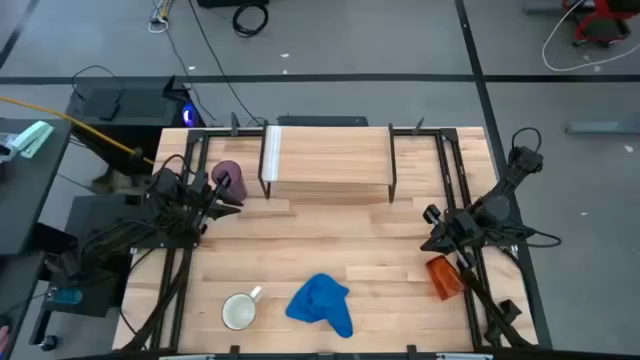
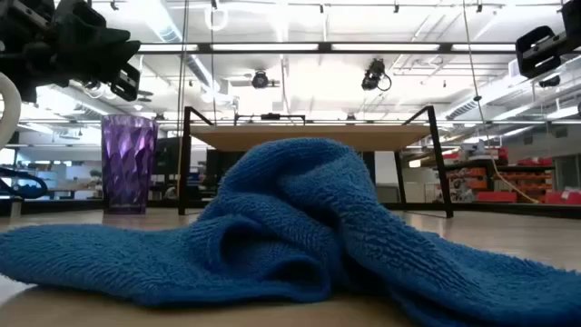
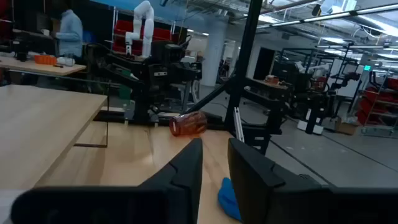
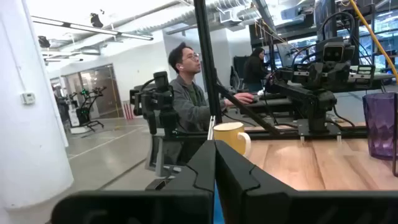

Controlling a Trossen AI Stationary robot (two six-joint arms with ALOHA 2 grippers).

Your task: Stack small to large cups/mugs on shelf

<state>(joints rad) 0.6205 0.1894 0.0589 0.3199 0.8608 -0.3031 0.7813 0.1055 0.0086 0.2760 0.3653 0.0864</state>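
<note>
Fingers of the left gripper (image 3: 214,171) are narrowly parted, empty; the right gripper (image 4: 216,168) is closed, empty. The purple cup (image 1: 228,177), upright on the bench beside the shelf (image 1: 330,157), is judged light, rigid, slippery; gripping its rim is advised.

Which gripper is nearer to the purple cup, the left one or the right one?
The left. The left gripper is right beside the purple cup, near the shelf's white-strip end. The right gripper is far across the table, close to the orange cup.

Left gripper (image 1: 232,192) fingers slightly parted; right gripper (image 1: 432,215) fingers closed.
</note>
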